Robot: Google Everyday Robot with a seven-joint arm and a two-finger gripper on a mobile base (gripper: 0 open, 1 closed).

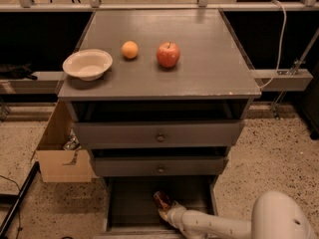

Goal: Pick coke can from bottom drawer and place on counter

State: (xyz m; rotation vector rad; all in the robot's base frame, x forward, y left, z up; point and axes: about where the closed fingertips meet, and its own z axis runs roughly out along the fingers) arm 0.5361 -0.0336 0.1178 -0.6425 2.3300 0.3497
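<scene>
In the camera view, the task is judged to be at its first stage. The coke can (161, 199) is seen inside the open bottom drawer (130, 203), near the middle of its dark floor and well apart from both side walls. The hand (166, 214) is reached into the drawer from the front right corner and is closed on the can, from the side towards the drawer's front edge. The can is gripped. Lifting out and setting down on the tabletop (214, 59) are left to be done.

Room above the can is limited by the middle drawer (159, 166), whose front overhangs the opening, so a withdrawal towards the front edge is likely needed before any rise. On the tabletop, a bowl (87, 64) by the left edge, an orange (130, 49) and an apple (168, 55) are found; the right half and front right corner are judged open for placing.
</scene>
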